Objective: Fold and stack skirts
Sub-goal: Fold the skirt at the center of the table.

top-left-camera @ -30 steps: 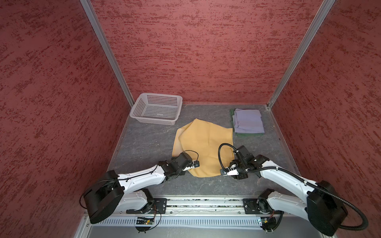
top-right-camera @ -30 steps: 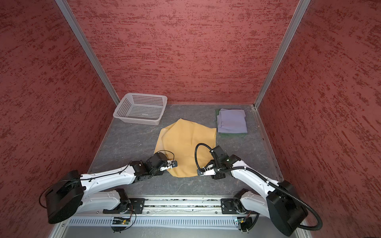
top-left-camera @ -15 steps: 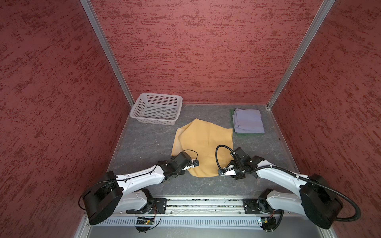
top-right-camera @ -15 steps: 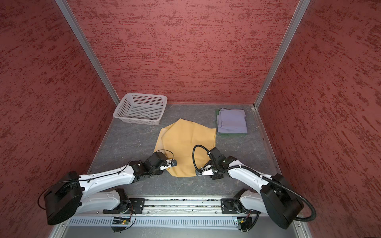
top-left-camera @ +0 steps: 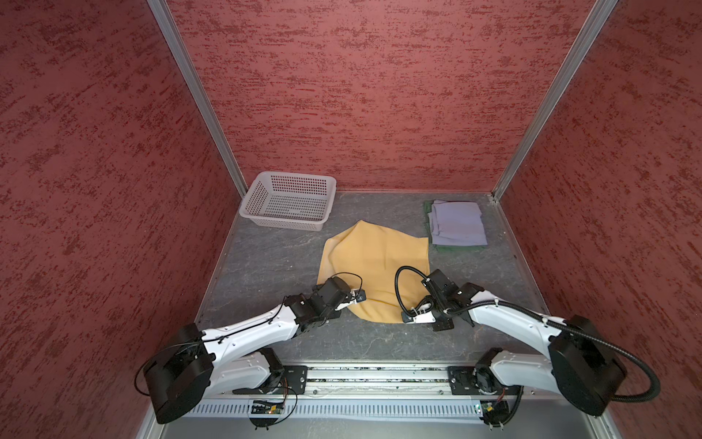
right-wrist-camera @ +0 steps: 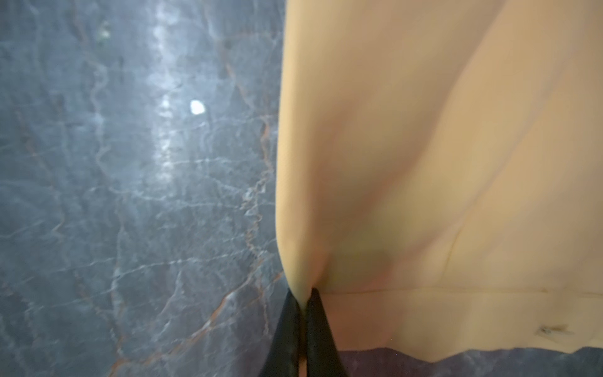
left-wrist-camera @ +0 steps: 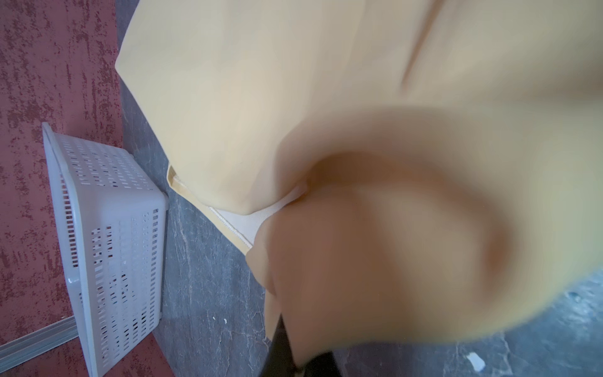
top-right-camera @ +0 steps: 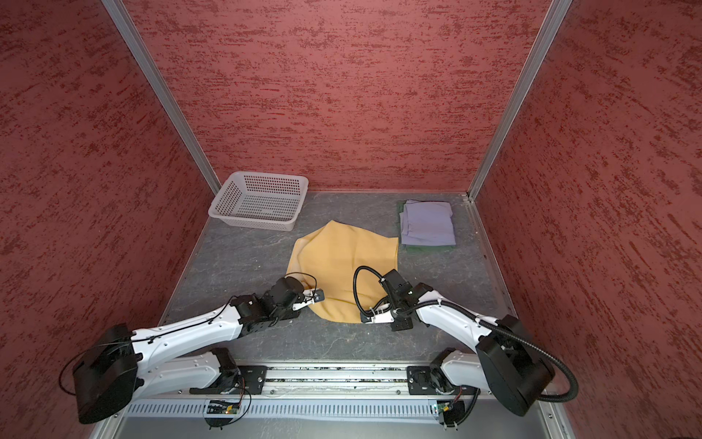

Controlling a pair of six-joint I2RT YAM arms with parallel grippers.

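Observation:
The mustard yellow skirt [top-left-camera: 374, 262] [top-right-camera: 343, 258] lies spread on the grey table in both top views. My left gripper [top-left-camera: 355, 299] [top-right-camera: 316, 296] is shut on the skirt's near left edge; the bunched cloth [left-wrist-camera: 375, 244] fills the left wrist view above that gripper [left-wrist-camera: 297, 362]. At the near right corner, my right gripper [top-left-camera: 405, 317] [top-right-camera: 365, 318] [right-wrist-camera: 305, 293] is shut on a pinch of the yellow skirt [right-wrist-camera: 424, 163]. The lavender skirt [top-left-camera: 457, 222] [top-right-camera: 427, 224] lies folded on the dark green skirt [top-left-camera: 459, 248] [top-right-camera: 429, 248] at the back right.
A white perforated basket [top-left-camera: 292, 175] [top-right-camera: 266, 175] [left-wrist-camera: 107, 228] stands at the back left, close to the skirt's far corner. Red walls close in the table on three sides. Bare grey table [top-left-camera: 266, 266] lies left of the yellow skirt.
My right gripper has gone from open to shut on the yellow skirt's near right corner, sliding slightly left. The left arm has risen a little, gripping the cloth.

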